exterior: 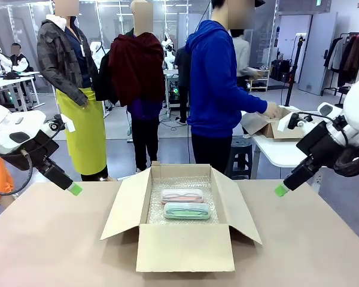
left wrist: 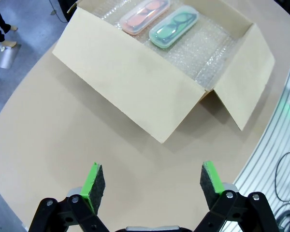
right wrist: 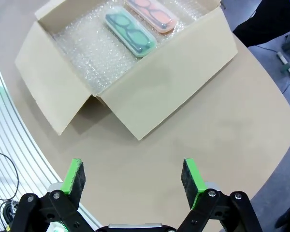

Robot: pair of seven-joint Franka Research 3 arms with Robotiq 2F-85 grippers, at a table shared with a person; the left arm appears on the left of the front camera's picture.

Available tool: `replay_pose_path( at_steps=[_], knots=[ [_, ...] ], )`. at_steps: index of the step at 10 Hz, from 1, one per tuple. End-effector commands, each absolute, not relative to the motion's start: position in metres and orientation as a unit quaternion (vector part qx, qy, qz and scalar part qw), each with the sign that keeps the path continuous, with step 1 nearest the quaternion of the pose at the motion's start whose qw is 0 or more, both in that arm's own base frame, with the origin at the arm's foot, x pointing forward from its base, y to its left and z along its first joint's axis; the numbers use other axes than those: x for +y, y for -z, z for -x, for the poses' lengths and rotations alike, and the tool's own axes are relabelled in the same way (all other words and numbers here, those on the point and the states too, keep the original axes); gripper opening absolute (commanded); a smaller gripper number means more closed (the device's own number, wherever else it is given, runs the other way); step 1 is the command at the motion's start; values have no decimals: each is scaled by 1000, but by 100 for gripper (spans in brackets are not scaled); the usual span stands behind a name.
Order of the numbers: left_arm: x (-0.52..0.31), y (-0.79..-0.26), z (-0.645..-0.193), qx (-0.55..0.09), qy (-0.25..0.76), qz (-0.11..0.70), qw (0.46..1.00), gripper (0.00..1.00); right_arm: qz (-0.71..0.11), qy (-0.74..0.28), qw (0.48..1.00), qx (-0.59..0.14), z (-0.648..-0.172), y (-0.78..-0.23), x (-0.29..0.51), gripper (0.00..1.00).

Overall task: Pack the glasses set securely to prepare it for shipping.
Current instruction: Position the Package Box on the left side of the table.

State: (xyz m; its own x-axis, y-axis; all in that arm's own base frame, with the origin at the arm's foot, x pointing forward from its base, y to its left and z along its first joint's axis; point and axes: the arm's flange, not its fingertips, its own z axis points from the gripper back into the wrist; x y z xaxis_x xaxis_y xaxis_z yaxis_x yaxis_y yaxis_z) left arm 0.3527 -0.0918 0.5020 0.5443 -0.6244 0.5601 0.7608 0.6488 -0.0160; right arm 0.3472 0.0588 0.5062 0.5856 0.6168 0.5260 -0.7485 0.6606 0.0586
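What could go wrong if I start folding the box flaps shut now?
1. The pink case and mint green case lie bare on the bubble wrap, with nothing over them; sealed like this they may rattle.
2. The left tool and right tool hang open outside the splayed side flaps; pushing one flap alone could slide the box across the table.

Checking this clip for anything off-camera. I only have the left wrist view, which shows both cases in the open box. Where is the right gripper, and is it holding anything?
Observer: The right gripper is open and holds nothing. It is over the table on the robot's right of the box.
Operator: Is the person near the box?
Observer: No. The person stands at the far side, turned away, with a hand at another cardboard box on a white side table.
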Motion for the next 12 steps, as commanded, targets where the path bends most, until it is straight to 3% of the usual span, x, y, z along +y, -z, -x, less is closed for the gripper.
replay_pose_path(
  at_steps=[1,3,5,9,12],
  knots=[
    [-90,-502,-352,-265,401,137,866,100,-133,-389,879,-242,-348,-505,62,100],
    [-92,-502,-353,-263,398,130,869,100,-133,-389,879,-242,-348,-505,62,100],
    [-74,-525,-376,-244,328,137,902,100,-133,-389,879,-242,-348,-505,62,100],
    [-25,-506,-424,-71,214,352,908,100,-133,-389,879,-242,-348,-505,62,100],
    [19,-448,-461,-8,121,463,878,100,-133,-389,879,-242,-348,-505,62,100]
  ],
)
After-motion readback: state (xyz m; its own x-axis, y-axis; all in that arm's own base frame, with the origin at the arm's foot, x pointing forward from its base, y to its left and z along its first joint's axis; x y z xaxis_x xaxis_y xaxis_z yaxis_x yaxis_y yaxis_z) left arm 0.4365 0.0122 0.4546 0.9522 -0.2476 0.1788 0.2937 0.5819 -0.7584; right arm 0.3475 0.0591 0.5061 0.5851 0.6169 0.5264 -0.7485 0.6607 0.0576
